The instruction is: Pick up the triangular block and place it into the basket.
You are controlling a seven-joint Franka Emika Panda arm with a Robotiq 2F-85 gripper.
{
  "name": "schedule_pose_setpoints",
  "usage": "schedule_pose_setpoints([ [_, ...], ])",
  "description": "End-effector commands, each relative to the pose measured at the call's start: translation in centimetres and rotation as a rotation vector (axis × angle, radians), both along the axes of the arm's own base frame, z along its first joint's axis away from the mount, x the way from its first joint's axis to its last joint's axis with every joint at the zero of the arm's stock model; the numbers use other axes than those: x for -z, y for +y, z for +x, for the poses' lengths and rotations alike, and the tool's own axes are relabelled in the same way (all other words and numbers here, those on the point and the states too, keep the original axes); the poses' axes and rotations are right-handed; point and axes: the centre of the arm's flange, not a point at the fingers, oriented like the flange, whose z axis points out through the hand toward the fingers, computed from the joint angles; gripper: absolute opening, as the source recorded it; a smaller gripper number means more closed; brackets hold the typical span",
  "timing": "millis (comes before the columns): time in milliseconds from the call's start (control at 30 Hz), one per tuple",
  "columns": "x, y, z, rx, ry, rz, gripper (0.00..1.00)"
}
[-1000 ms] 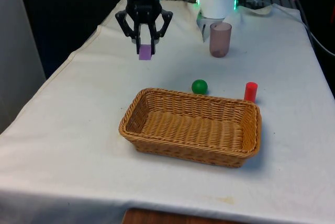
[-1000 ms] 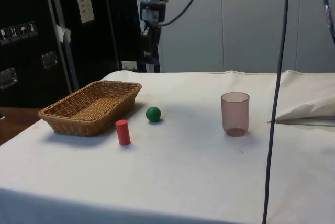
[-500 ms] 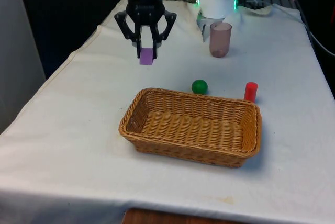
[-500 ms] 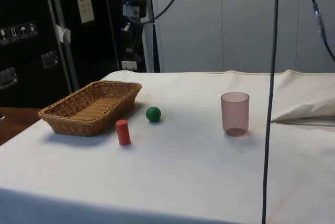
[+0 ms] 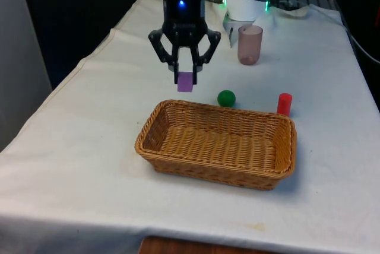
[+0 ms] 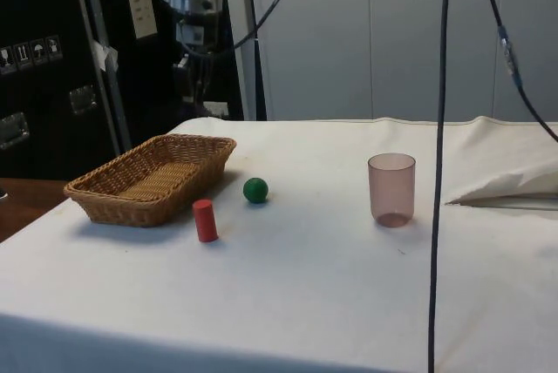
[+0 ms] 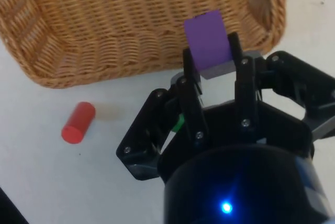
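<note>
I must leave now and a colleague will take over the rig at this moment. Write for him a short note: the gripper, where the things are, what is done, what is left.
Gripper: shut on the purple block, held in the air above the table, by the basket's far rim.
Basket: on the cloth, nothing inside. Also on the table: green ball, red cylinder, pinkish cup.
Done: block picked up and carried toward the basket.
Left: bring it over the basket's inside, lower it, open the fingers, then pull back.
</note>
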Motion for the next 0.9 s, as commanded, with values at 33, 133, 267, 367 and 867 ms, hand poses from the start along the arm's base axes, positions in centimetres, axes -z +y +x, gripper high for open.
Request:
schedule_pose_setpoints([
  [33, 0.3, 1.0, 0.5, 0.000, 0.009, -0.004, 0.33],
  [133, 0.5, 2.3, 1.3, -0.002, 0.006, -0.002, 0.33],
  [267, 0.7, 2.9, 1.7, -0.007, -0.007, 0.004, 0.33],
  [367, 1.4, 4.0, 2.5, -0.007, 0.004, -0.003, 0.33],
  [867, 5.7, 7.4, 4.1, -0.004, 0.012, 0.014, 0.33],
])
